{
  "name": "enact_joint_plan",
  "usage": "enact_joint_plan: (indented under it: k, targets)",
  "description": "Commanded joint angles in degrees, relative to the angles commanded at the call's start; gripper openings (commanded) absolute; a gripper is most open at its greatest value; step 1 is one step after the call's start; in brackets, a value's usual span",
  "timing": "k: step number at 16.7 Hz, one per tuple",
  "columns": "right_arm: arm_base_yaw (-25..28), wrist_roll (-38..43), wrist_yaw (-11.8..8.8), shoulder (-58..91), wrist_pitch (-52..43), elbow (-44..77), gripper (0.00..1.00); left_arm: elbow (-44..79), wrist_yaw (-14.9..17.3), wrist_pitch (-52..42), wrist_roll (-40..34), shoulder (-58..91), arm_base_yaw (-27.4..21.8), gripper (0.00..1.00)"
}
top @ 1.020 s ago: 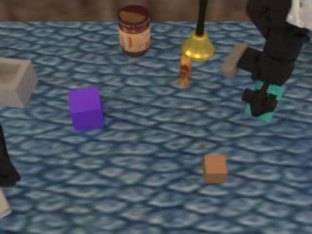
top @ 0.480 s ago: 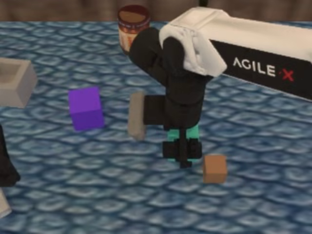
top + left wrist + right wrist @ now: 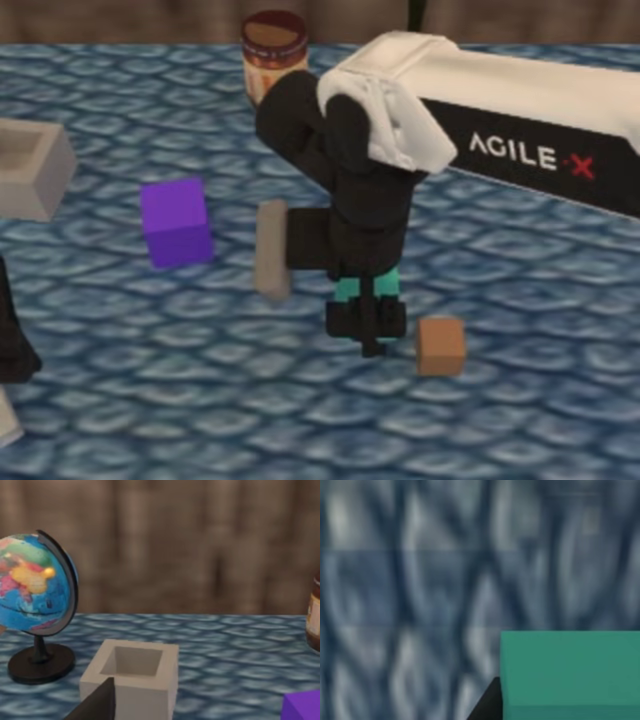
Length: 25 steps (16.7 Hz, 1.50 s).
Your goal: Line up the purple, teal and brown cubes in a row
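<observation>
Overhead, we see our right gripper (image 3: 366, 322) at mid-bench, fingers clamped on the teal cube (image 3: 347, 289), between the purple cube (image 3: 176, 221) and the brown cube (image 3: 441, 345), which sits just beside the fingers. Only the left wrist view shows a globe (image 3: 35, 585) behind the grey box (image 3: 132, 680). Our left arm (image 3: 12, 345) sits parked at the bench's left edge, its fingers mostly cut off, so we cannot tell their state. The right arm covers most of the teal cube from above.
</observation>
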Motion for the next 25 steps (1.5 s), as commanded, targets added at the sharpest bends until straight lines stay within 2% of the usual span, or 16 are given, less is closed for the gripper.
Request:
enact_joint_plan:
  k: [5, 10, 23, 25]
  targets:
    - [0.1, -0.1, 0.0, 2.3, 10.2, -7.3, 0.0, 0.0, 0.0, 0.0, 0.0, 0.0, 0.0, 1.0]
    - [0.2, -0.2, 0.0, 2.7, 11.8, -8.7, 0.0, 0.0, 0.0, 0.0, 0.0, 0.0, 0.0, 1.0]
    - [0.2, -0.2, 0.0, 2.7, 11.8, -8.7, 0.98, 0.0, 0.0, 0.0, 0.0, 0.0, 0.0, 1.0]
    - [0.2, -0.2, 0.0, 2.7, 11.8, -8.7, 1.0, 0.0, 0.0, 0.0, 0.0, 0.0, 0.0, 1.0]
